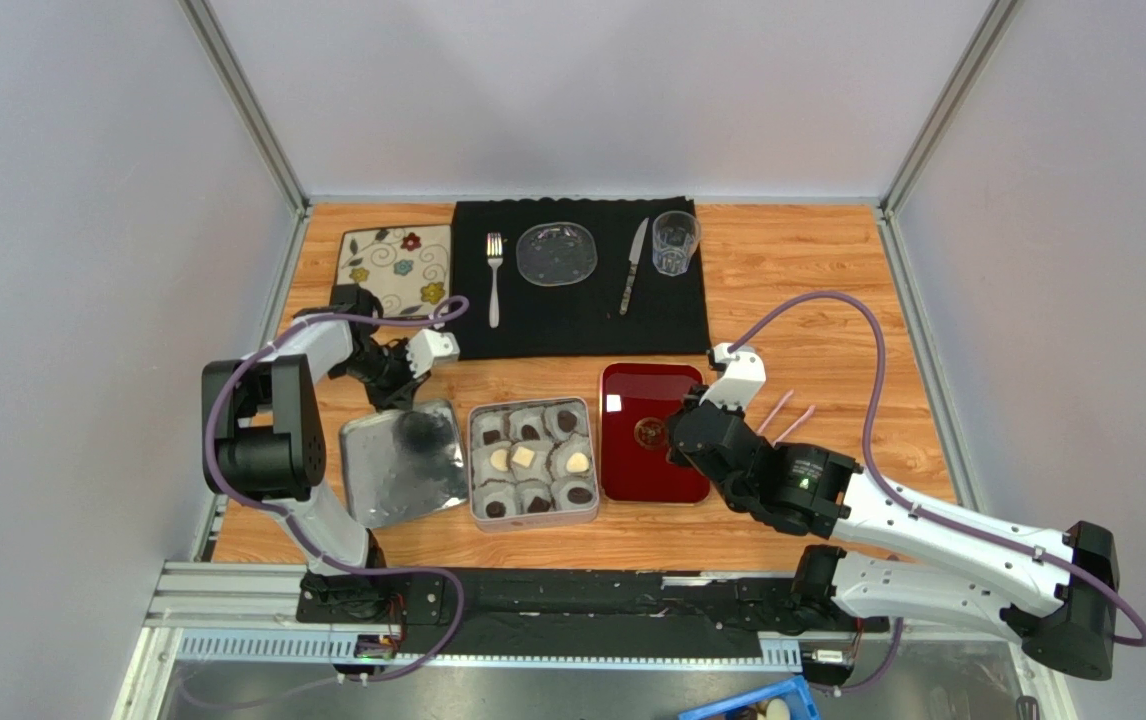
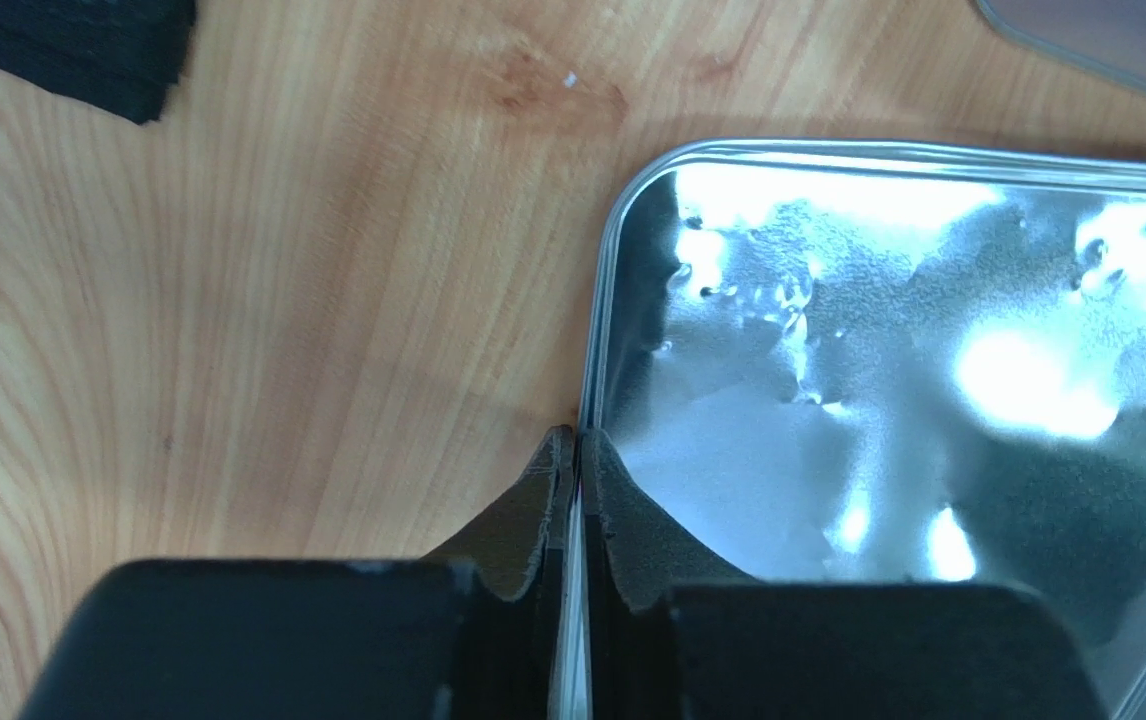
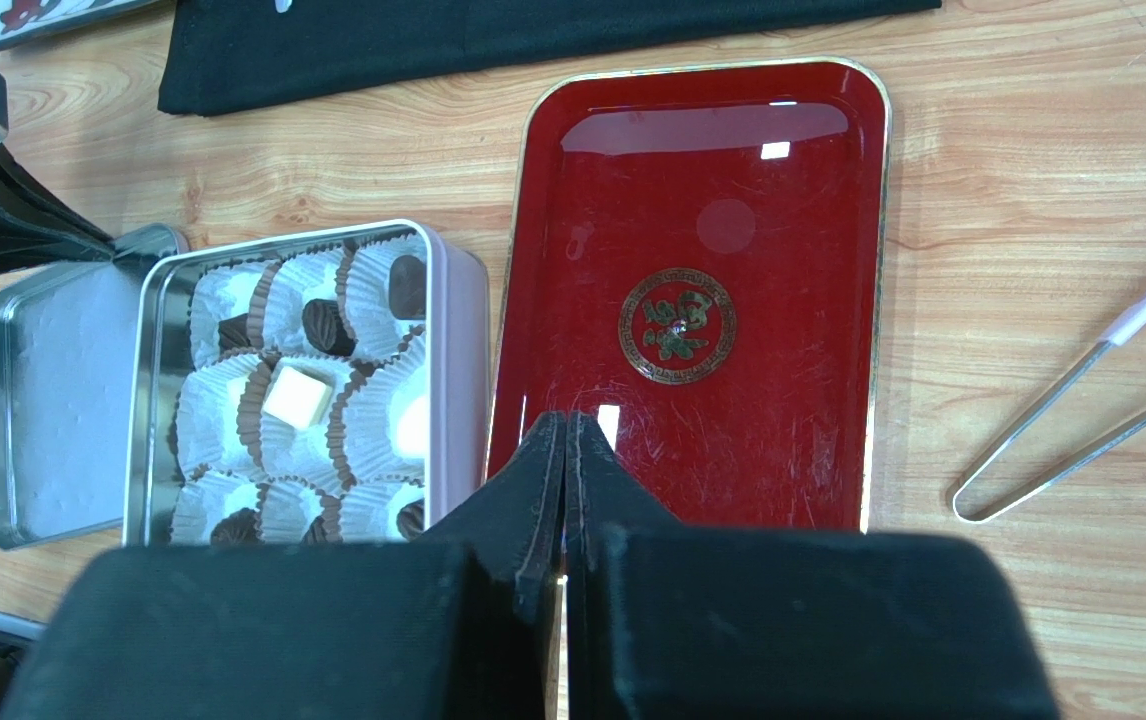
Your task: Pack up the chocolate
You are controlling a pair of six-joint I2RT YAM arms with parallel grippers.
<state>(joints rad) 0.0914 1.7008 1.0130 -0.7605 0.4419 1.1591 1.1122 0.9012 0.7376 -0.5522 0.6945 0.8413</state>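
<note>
While the left pincer [image 2: 576, 444] clamps the lid [image 2: 910, 375] rim, chocolate [image 3: 294, 398] sits three-by-three.

Left wrist view: shiny silver tin lid [image 2: 895, 375] runs off right and bottom edges; its near rim vanishes between left gripper [image 2: 576, 450] fingers. Right wrist view: small dark and cream chocolate pieces [image 3: 294, 398] sunk in white crinkled paper cups [image 3: 219, 417], near row partly behind right gripper [image 3: 566, 435], count unclear; pink-handled metal tongs [image 3: 1105, 438] cut by right edge.
</note>
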